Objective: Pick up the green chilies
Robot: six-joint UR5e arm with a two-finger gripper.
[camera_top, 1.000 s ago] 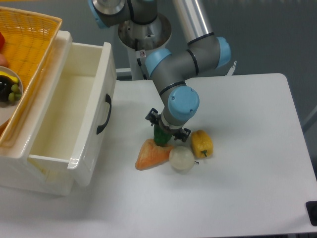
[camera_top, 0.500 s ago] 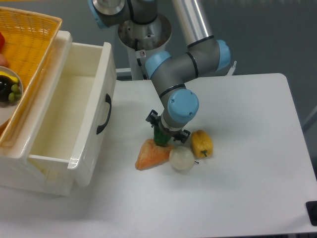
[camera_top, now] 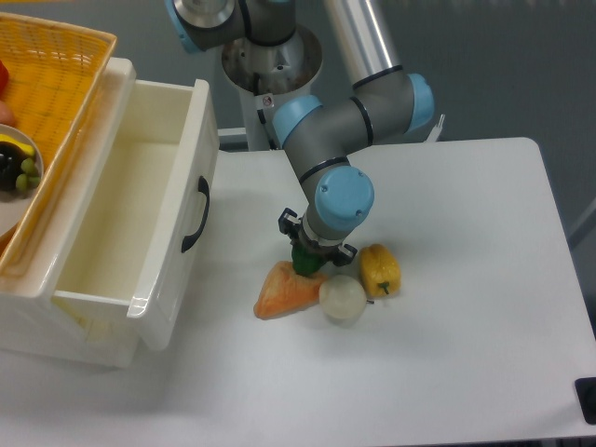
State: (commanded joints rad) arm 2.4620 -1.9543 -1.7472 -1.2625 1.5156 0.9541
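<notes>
Chilies first: you have the green chilies directly under the pincer, tucked between its black fingers, with only a small patch of green showing below the wrist. The fingers sit tight against that green patch on both sides, so the pincer looks clamped on it, though the wrist hides most of the contact. What you can see of the piece is dark green and glossy; its full shape is covered from this angle.

Just below the pincer and touching the green piece lies an orange carrot-like vegetable. Below and slightly right sits a pale round onion, and just right of the pincer a yellow pepper. Far to the pincer's left stands an open white drawer, with a yellow basket beyond it.

You will find no readable writing or brand marks anywhere.
</notes>
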